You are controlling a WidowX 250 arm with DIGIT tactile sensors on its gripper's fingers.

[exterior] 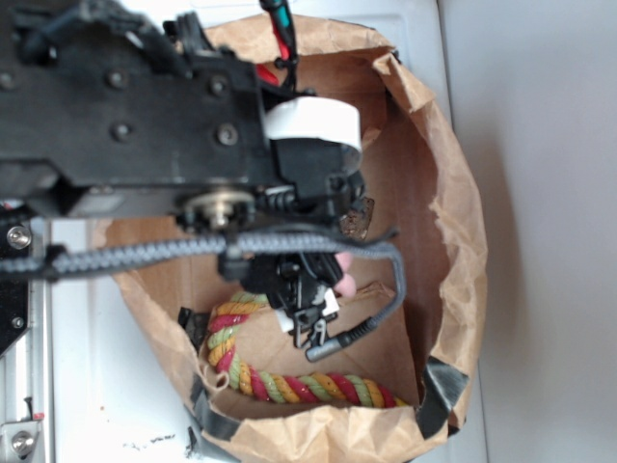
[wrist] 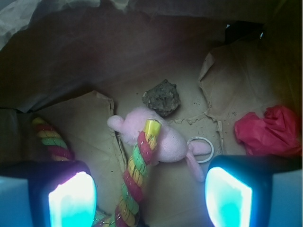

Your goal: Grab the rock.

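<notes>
The rock (wrist: 162,97), a small dark brown-grey rough lump, lies on the paper bag floor at the centre of the wrist view, just beyond the pink plush toy (wrist: 163,137). In the exterior view a dark mottled lump (exterior: 355,220) under the arm looks like it. My gripper (wrist: 150,201) is open and empty, its two glowing pads (wrist: 71,203) wide apart, above the bag floor and short of the rock. In the exterior view the gripper (exterior: 308,313) hangs inside the bag, over the rope.
A red-yellow-green rope toy (wrist: 137,175) runs between the pads and rests on the plush; it curls along the bag floor (exterior: 299,386). A crumpled red paper ball (wrist: 270,130) lies right. A white ring (wrist: 201,149) lies by the plush. Brown paper bag walls (exterior: 453,241) surround everything.
</notes>
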